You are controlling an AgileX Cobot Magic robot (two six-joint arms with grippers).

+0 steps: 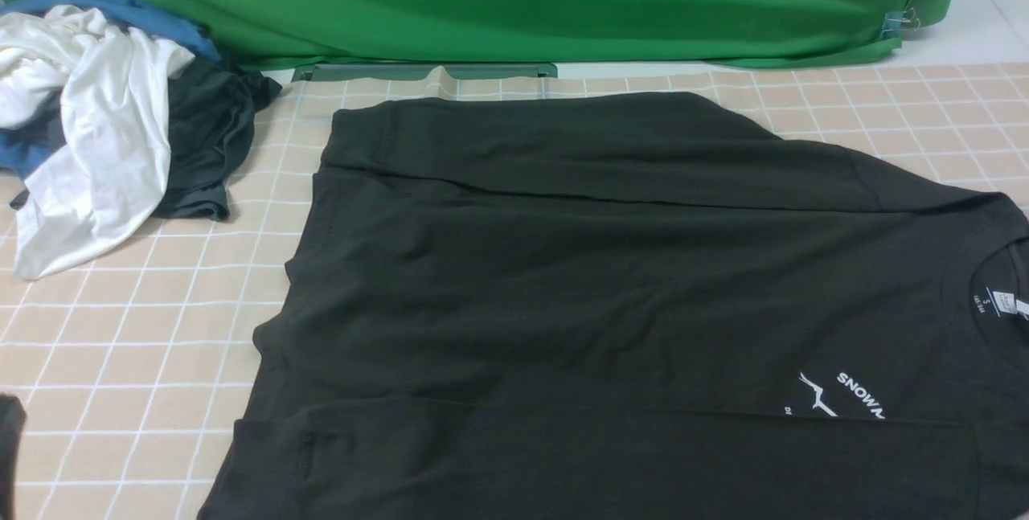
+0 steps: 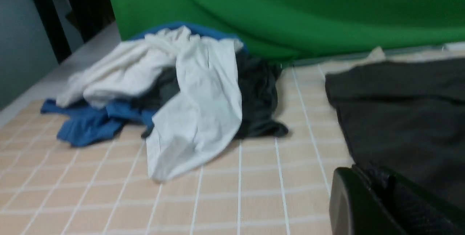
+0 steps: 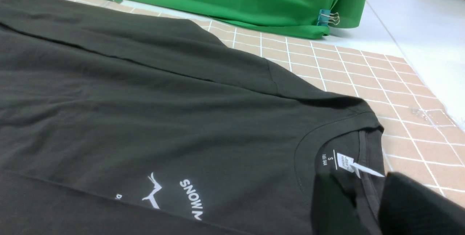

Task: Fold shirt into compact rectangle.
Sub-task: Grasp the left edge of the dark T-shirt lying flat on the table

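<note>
Black shirt (image 1: pixel 611 279) lies flat on the bench (image 1: pixel 145 343), both long sides folded in; crosswise folds seem left. Left claw (image 2: pixel 370 195), beside its hem, is closed; right claw (image 3: pixel 385 209), over the collar: cannot tell.

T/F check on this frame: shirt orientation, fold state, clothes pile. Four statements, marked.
1. The shirt lies with its collar toward the robot's right. True.
2. The white lettering shows in full. False: the shirt's folded near edge covers part of it.
3. The pile of clothes rests on the shirt. False: it sits apart from it, on the tablecloth to the shirt's left.
4. A white garment lies on top of that pile. True.
</note>
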